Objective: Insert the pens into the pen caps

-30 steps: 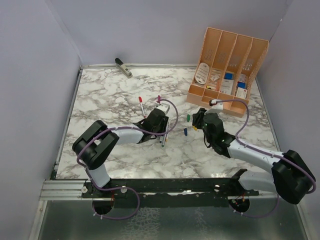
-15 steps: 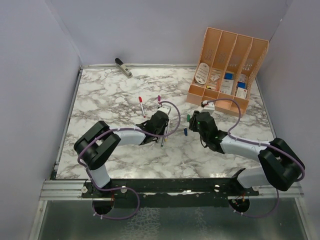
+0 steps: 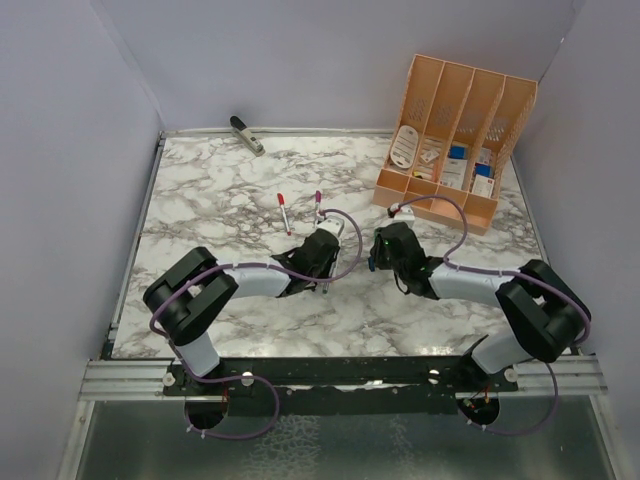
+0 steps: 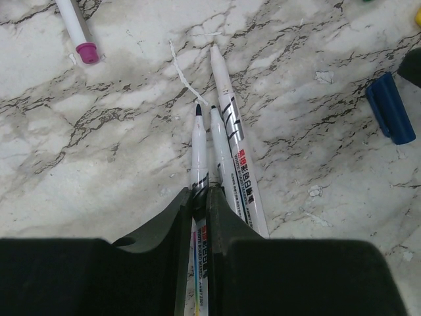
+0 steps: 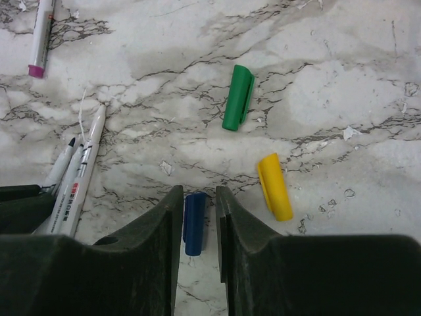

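Rear barrel of the black-tipped pen (image 4: 199,145) shows between the left tool's fingers; the magenta-ended pen (image 4: 75,26) is cut off by the view's top edge.

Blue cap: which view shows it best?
Right wrist: the blue cap lies close up between the right fingers, unobstructed. Left wrist shows it whole too, but off at the right edge. Top external shows barely a speck.
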You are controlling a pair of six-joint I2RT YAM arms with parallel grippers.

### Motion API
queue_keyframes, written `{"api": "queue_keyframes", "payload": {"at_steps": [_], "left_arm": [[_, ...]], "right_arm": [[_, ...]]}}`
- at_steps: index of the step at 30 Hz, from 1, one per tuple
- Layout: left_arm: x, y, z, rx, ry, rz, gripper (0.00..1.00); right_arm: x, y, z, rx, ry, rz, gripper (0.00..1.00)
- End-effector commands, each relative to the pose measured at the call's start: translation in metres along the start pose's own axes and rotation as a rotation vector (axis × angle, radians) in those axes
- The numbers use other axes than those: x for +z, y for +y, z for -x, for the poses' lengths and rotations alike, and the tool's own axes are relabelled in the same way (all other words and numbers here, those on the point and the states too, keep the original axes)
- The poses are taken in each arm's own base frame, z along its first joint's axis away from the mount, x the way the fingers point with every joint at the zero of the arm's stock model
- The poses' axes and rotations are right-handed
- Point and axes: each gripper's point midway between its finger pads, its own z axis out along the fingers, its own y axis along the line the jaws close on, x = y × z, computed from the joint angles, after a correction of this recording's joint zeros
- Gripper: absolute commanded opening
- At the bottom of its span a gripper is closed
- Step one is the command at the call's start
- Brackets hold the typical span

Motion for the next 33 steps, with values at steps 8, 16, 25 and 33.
{"api": "queue_keyframes", "payload": {"at_steps": [8, 16, 25, 33], "left_arm": [[-0.011, 0.016, -0.069, 0.032, 0.223, 0.041, 0.14], [-0.013, 0.018, -0.072, 0.030, 0.232, 0.046, 0.23], [-0.027, 0.019, -0.065, 0.012, 0.215, 0.046, 0.29], [-0.025, 0.019, -0.067, 0.010, 0.219, 0.049, 0.29]], "right_arm": [[0.010, 0.012, -0.017, -0.029, 0.095, 0.051, 0.42], [0.016, 0.012, -0.028, -0.032, 0.145, 0.035, 0.36], [0.011, 0.005, -0.041, -0.018, 0.207, 0.005, 0.32], [0.006, -0.006, -0.058, -0.023, 0.280, -0.054, 0.31]]}}
